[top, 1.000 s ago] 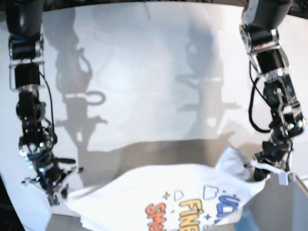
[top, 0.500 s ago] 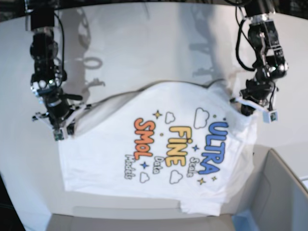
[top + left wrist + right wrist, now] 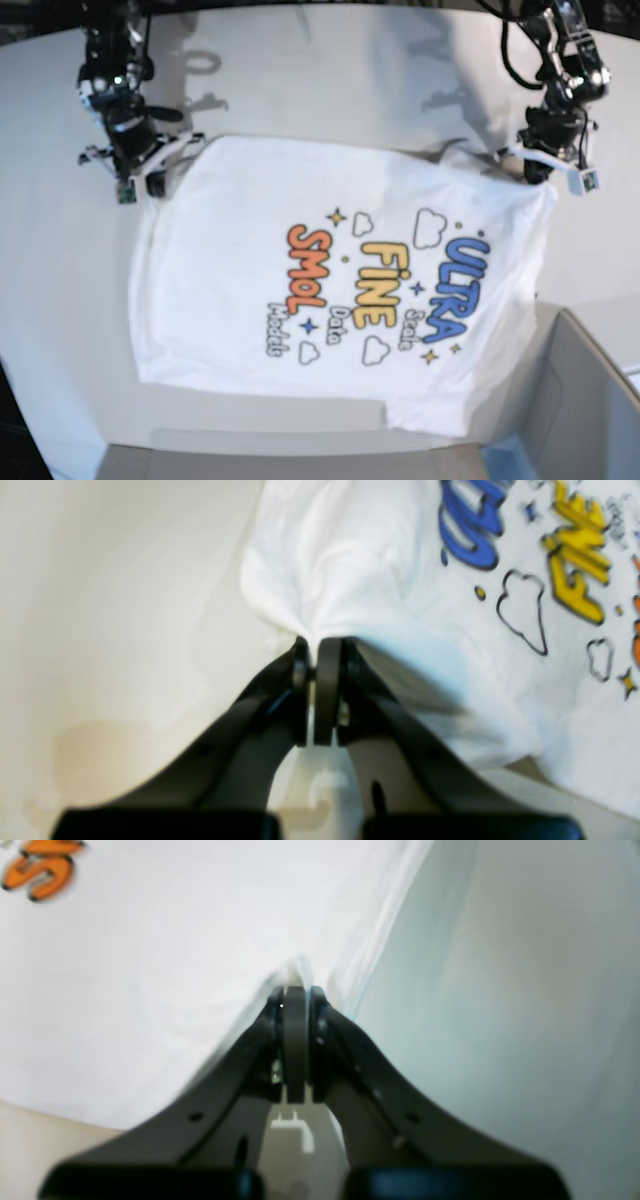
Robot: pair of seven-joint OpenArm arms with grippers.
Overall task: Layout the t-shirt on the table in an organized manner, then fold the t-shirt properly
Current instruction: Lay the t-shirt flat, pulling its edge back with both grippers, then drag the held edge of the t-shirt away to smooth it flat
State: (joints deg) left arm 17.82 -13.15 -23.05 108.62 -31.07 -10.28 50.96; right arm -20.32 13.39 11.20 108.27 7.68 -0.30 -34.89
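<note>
The white t-shirt (image 3: 240,290) is held print-up with its far edge raised over the white table (image 3: 300,90), its blue, yellow and orange letters showing. My left gripper (image 3: 528,168) is at the shirt's far right corner. In the left wrist view the left gripper (image 3: 315,642) is shut on a bunched fold of the t-shirt (image 3: 375,555). My right gripper (image 3: 145,178) is at the far left corner. In the right wrist view the right gripper (image 3: 295,990) is shut on the edge of the t-shirt (image 3: 150,965). The near right part of the shirt lies on the table near its edge.
A grey bin (image 3: 590,400) with a blue corner (image 3: 505,462) stands at the near right, right beside the shirt's sleeve. A beige strip (image 3: 280,455) runs along the near edge below the shirt.
Both arms have drawn the t-shirt away from the near edge toward the far side of the table. It is now more spread, with the whole print in view.
</note>
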